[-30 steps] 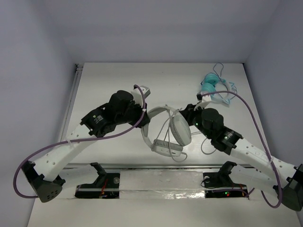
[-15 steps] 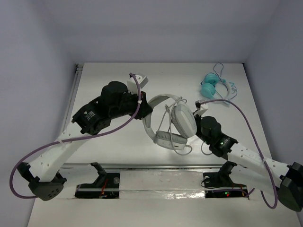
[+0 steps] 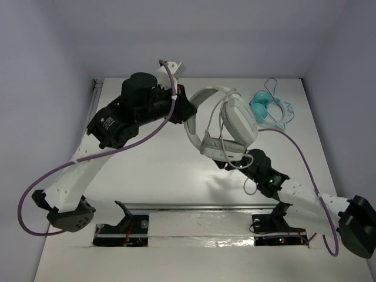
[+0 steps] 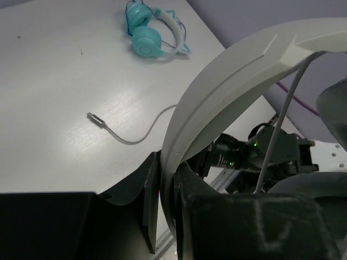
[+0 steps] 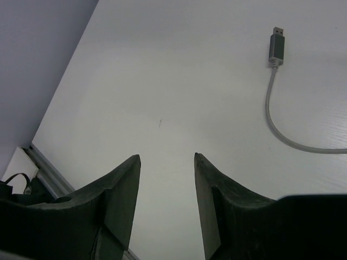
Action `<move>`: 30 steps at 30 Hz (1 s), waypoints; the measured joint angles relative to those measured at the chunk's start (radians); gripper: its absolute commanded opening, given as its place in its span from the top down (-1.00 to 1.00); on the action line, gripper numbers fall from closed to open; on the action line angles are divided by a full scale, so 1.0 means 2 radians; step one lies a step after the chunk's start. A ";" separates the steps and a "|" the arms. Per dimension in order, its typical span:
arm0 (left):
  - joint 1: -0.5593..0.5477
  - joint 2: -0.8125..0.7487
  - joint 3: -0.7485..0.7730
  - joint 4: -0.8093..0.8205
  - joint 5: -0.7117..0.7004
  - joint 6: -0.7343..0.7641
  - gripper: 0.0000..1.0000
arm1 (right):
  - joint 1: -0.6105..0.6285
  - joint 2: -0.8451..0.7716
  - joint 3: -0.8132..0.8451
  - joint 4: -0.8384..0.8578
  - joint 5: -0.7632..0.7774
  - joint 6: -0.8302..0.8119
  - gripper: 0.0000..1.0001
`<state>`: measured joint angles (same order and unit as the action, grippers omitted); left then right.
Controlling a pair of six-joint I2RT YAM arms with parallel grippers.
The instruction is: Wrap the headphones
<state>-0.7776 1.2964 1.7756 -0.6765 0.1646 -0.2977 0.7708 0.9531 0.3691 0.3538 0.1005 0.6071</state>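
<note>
White headphones [image 3: 241, 120] hang clamped in the left hand [image 4: 165, 187], hiding the empty, part-open right hand [image 5: 166, 157].

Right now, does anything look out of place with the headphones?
Yes. The left hand holds the headphones up by the headband, but the cable trails loose: its plug lies flat on the table, nothing wound yet. The right hand hangs open over the table with nothing between its fingers.
</note>
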 measured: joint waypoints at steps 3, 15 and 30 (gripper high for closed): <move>0.012 0.016 0.034 -0.003 0.007 -0.005 1.00 | 0.000 0.009 -0.006 0.013 -0.004 0.006 0.00; 0.108 0.041 0.031 0.022 0.072 -0.050 1.00 | 0.000 0.050 -0.023 0.045 -0.037 0.024 0.01; 0.128 0.041 0.033 0.042 0.096 -0.072 1.00 | 0.001 0.101 -0.023 0.088 -0.086 0.035 0.13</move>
<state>-0.5213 1.3777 1.8423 -0.5926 0.3557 -0.4427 0.7723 1.1545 0.3241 0.5289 -0.0715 0.6781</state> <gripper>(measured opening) 0.084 0.437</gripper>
